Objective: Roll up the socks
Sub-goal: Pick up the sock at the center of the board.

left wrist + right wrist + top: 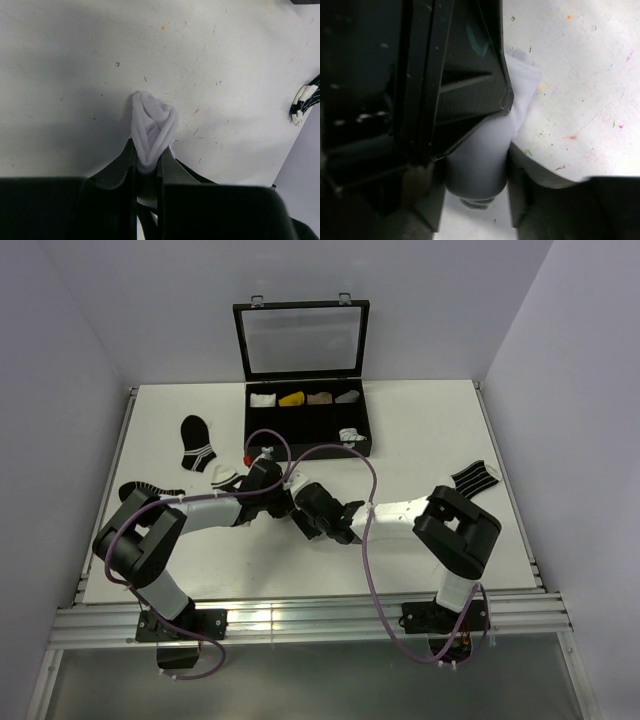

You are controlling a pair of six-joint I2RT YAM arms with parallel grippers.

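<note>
A plain white sock (152, 127) is folded into a thick bundle, and my left gripper (148, 156) is shut on its lower end. The right wrist view shows the same sock (480, 160) as a rounded white roll filling the gap between my right gripper's (472, 200) fingers and touching both. The black body of the left gripper (455, 75) lies over the roll there. From above, the two grippers meet at mid-table, left (275, 483) and right (300, 502), and they hide the sock. A second white sock with black bands (225, 478) lies just left of them.
An open black box (310, 452) stands at the back, lid (302, 340) raised, with small rolled socks in its compartments. Black socks with white stripes lie at the left (197, 443) (140, 490) and at the right (473, 478). Purple cables loop over both arms.
</note>
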